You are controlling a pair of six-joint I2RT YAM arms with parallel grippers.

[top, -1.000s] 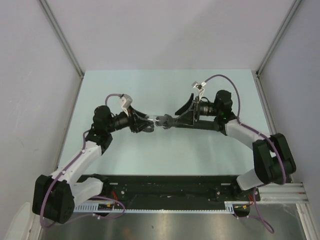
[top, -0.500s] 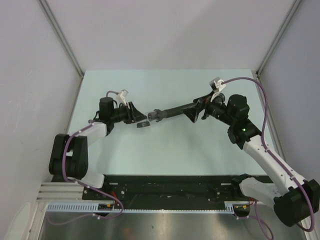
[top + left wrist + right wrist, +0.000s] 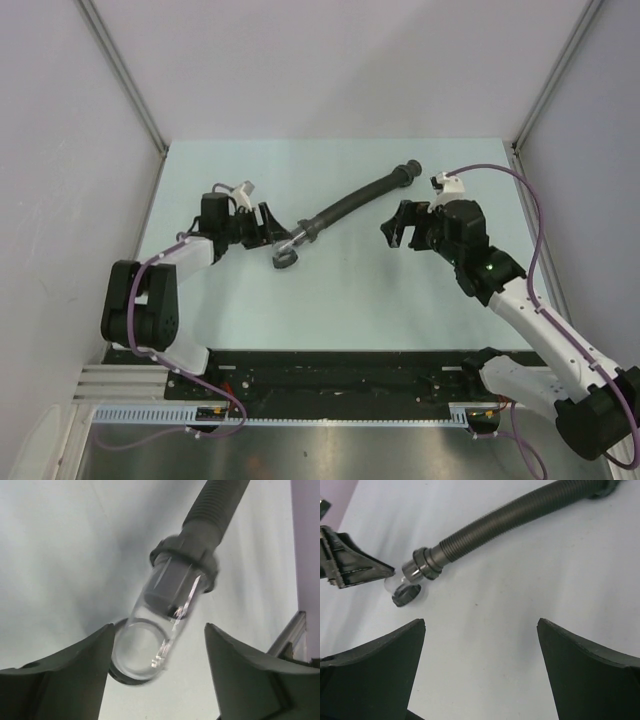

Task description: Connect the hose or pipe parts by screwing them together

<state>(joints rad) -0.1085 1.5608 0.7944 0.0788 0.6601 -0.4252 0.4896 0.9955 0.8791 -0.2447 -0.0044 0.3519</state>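
I find the black ribbed hose (image 3: 355,200) lying flat on the counter (image 3: 330,310), running on a diagonal from the middle of the surface up toward the far right. Its far flared collar (image 3: 408,171) rests free on the counter, well apart from both arms. Its near collar (image 3: 185,555) points down-left, and the short fitting (image 3: 150,645) projects from that collar in line with it. Through the left wrist camera the fitting shows a clear-looking body with a dark ring at its outer end. I cannot tell whether it is threaded fully home in the collar. The left fingers (image 3: 75,665) stand apart, one on each side of the fitting's outer end. A plain gap shows between the fitting and the finger on the right of that view. The dark ring sits just beside the other finger, and I cannot tell whether they touch. Nothing is clamped on this side. The right fingers (image 3: 375,655) are spread wide with only bare counter between them. From above they hang to the right of the hose's middle stretch, apart from it, and face left toward the near collar. The right wrist camera confirms the hose crossing its view from upper right to the collar at left, with the fitting on the counter next to one left finger. A purple cable (image 3: 520,200) loops over the right arm (image 3: 520,310).
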